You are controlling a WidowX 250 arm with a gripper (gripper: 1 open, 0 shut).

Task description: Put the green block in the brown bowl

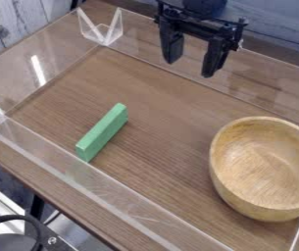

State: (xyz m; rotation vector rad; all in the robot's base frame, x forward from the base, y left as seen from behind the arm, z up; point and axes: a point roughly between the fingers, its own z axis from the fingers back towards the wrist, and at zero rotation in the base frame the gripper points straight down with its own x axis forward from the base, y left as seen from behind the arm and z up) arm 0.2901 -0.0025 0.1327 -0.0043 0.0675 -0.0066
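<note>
The gripper [192,57] hangs near the far edge of the table [178,118], toward its far right part; it points straight down; its two dark fingers [173,46] stand well apart, the jaws wide and nothing between them; the fingertips are clear of the surface, touching nothing; the black wrist block above them runs out of the top of the view; no more of the arm shows.

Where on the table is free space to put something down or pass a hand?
The widest bare patch of the wooden table lies between the green block and the brown bowl, below the open gripper. Another lies left of the gripper, behind the block. The right front is crowded by the bowl.
</note>
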